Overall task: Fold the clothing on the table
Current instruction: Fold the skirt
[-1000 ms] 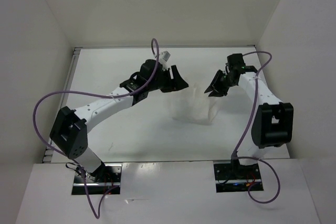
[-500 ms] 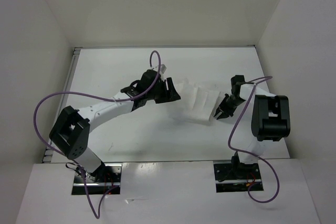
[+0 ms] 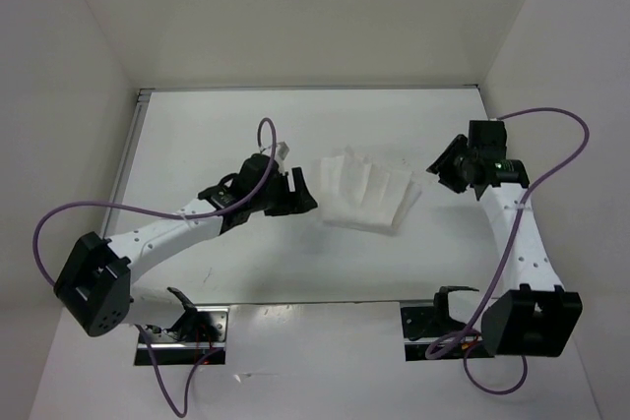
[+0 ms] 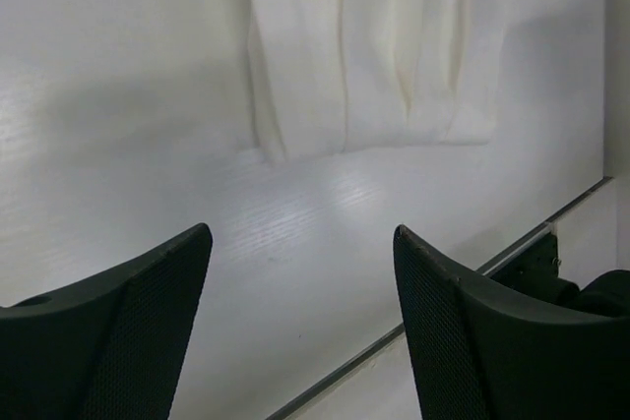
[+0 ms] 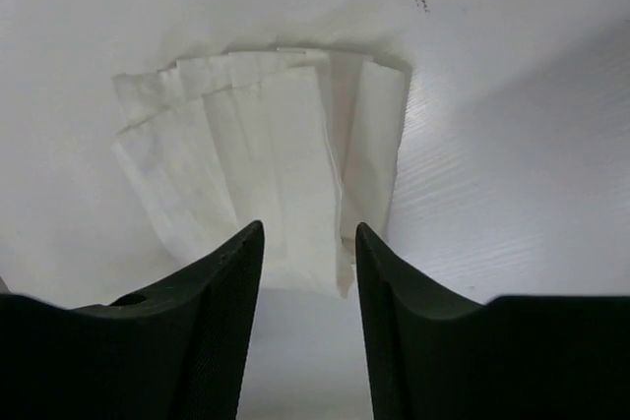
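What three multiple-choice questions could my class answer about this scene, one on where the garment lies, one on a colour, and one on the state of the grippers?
1. Where is the thin white pleated fabric garment?
A. Flat on the large white table, between the left gripper and the right gripper
B. Hanging from the left gripper
C. Crumpled in the far left corner

2. What colour are the looping cables?
A. Green
B. Purple
C. Orange

3. How do the two grippers stand?
A. Both shut on the garment
B. Left shut on it, right open
C. Both open, holding nothing

Answers: 1 A, the top view shows it lying flat between them. 2 B, both cables are purple. 3 C, each wrist view shows the jaws apart with nothing between.
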Controlling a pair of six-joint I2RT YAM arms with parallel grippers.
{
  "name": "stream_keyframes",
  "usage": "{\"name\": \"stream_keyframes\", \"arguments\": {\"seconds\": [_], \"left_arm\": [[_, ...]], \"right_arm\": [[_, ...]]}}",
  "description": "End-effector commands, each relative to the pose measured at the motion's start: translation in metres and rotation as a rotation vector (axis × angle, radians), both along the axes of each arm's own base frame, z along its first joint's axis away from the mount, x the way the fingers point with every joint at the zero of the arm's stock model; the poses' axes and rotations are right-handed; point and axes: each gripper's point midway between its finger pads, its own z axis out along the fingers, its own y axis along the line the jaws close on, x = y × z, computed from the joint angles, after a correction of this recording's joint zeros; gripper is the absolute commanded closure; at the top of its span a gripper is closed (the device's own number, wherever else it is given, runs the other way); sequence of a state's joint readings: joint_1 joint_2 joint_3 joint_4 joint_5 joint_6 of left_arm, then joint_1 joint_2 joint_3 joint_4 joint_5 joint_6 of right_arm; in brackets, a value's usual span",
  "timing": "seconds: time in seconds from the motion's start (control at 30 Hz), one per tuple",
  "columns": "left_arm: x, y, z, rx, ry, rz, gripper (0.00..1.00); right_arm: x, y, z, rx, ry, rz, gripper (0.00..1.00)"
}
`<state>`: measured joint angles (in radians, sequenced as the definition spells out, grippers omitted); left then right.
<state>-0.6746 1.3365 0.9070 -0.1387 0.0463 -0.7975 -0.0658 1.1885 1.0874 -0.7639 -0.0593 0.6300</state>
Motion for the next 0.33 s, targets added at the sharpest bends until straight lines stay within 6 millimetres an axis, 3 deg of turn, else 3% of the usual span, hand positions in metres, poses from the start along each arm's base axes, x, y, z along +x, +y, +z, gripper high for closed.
{"name": "stream_keyframes", "arguments": {"seconds": [0.0, 0.13, 0.23, 0.3], "left_arm": [[-0.013, 0.006, -0.012, -0.015, 0.055, 0.01, 0.18], [-0.013, 0.006, -0.008, -0.018, 0.043, 0.006, 0.17], [-0.001, 0.009, 0.011, 0.002, -0.045, -0.009, 0.17], [0.007, 0.008, 0.011, 0.015, -0.056, -0.033, 0.14]], "right_arm": [[-0.015, -0.019, -0.007, -0.041, 0.013, -0.097, 0.51], [-0.025, -0.029, -0.016, -0.039, 0.037, -0.136, 0.48], [-0.026, -0.03, -0.013, -0.02, 0.026, -0.132, 0.48], [-0.026, -0.031, -0.013, -0.013, 0.026, -0.135, 0.48]]}}
